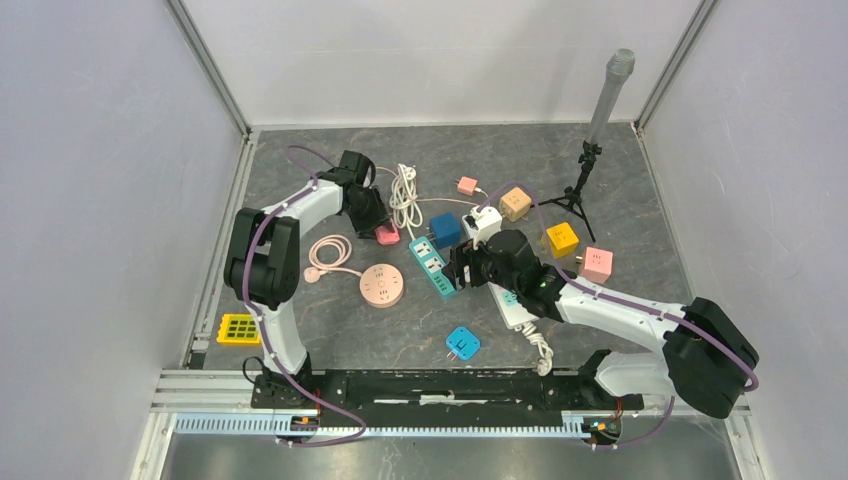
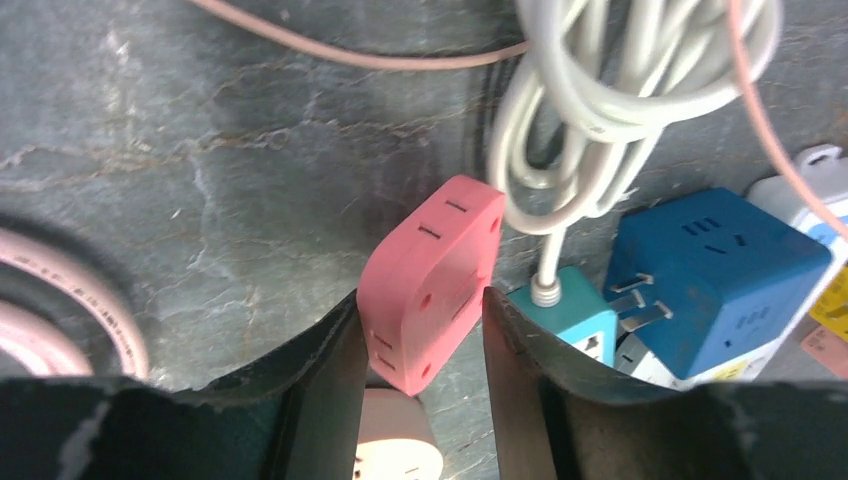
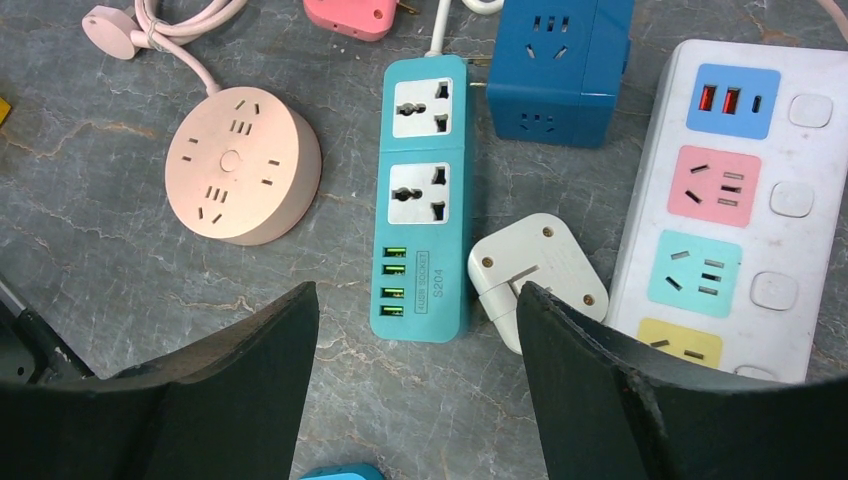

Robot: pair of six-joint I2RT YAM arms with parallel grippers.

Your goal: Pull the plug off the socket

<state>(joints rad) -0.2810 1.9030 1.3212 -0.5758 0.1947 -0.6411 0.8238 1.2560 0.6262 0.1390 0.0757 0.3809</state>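
Observation:
My left gripper [image 1: 378, 226] is opening around a coral-pink socket adapter [image 2: 435, 270] at the far left of the table. A pale pink round socket [image 2: 395, 440] shows just beneath the adapter, between the fingers. The adapter also shows in the top view [image 1: 388, 236]. My right gripper [image 1: 462, 268] is open and empty, hovering over the near end of a teal power strip [image 3: 425, 200]. A loose white plug [image 3: 535, 262] lies by its right finger.
A white strip with coloured sockets [image 3: 740, 200], a blue cube socket [image 3: 560, 65] and a round pink socket [image 3: 243, 178] lie around the teal strip. A coiled white cable [image 2: 600, 90] lies beyond the adapter. A tripod [image 1: 580, 190], coloured cubes [image 1: 562, 239] and a blue plug [image 1: 462, 343] lie further off.

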